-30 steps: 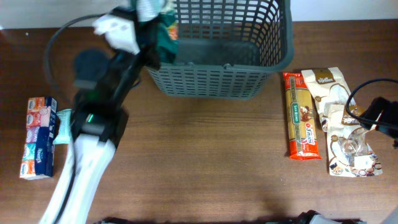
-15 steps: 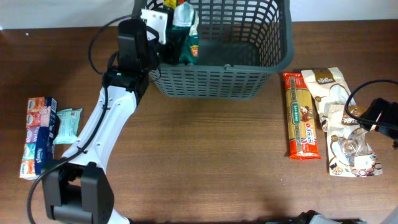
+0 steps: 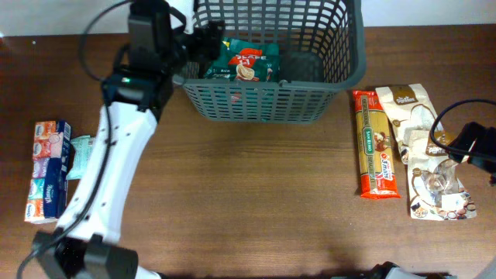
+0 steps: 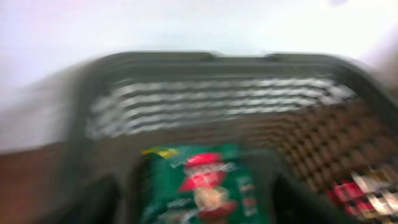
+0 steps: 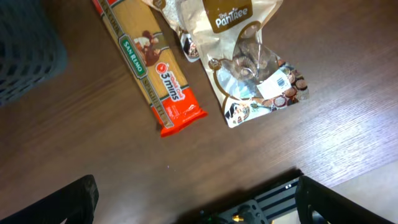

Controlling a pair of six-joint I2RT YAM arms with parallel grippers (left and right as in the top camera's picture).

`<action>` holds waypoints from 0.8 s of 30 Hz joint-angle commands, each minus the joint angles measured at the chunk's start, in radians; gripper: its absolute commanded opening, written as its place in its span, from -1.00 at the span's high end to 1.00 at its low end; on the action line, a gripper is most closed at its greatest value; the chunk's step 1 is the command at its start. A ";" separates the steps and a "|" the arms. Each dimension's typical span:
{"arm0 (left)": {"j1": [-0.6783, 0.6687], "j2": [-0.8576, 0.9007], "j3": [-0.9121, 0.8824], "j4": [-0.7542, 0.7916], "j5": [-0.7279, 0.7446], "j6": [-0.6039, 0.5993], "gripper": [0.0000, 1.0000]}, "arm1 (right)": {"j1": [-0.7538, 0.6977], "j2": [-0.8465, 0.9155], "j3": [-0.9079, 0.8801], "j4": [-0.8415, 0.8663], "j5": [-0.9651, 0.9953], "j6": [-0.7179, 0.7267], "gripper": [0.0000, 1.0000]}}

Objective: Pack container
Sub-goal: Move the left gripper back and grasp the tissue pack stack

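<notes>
The container (image 3: 263, 105) is a dark grey slotted basket at the table's back. A green snack packet (image 3: 246, 62) lies flat inside it, toward its left. My left gripper (image 3: 204, 43) hangs over the basket's left rim, just left of the packet. The left wrist view is blurred. It shows the container (image 4: 205, 102) and the green packet (image 4: 199, 183) lying between my wide-apart dark fingers (image 4: 99, 199); the left gripper (image 4: 199, 211) is open. My right gripper (image 5: 199, 208) is open above the table's right side, with nothing between its fingers.
A red-and-yellow pasta pack (image 3: 377, 143) and two beige cookie bags (image 3: 411, 116) lie right of the basket, beside the right arm (image 3: 477, 147). Boxed tissue packs (image 3: 46, 170) and a small teal packet (image 3: 82, 155) sit at the far left.
My left arm swung right and carried the green packet over the basket's rim. Its jaws opened and the packet now lies flat inside. The right arm has not moved.
</notes>
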 commanded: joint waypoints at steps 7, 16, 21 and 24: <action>0.162 -0.060 0.146 -0.552 -0.560 -0.084 -0.45 | -0.005 -0.008 0.002 -0.006 -0.001 0.000 -0.98; 0.420 -0.026 0.095 -0.864 -0.353 0.068 -0.30 | -0.005 -0.008 0.002 -0.006 -0.001 0.000 -0.98; 0.526 -0.026 0.001 -0.769 -0.162 0.269 -0.12 | -0.005 -0.008 0.002 -0.006 -0.001 0.000 -0.98; 0.588 -0.024 -0.076 -0.669 -0.118 0.331 -0.12 | -0.005 -0.008 0.002 -0.006 -0.001 0.000 -0.98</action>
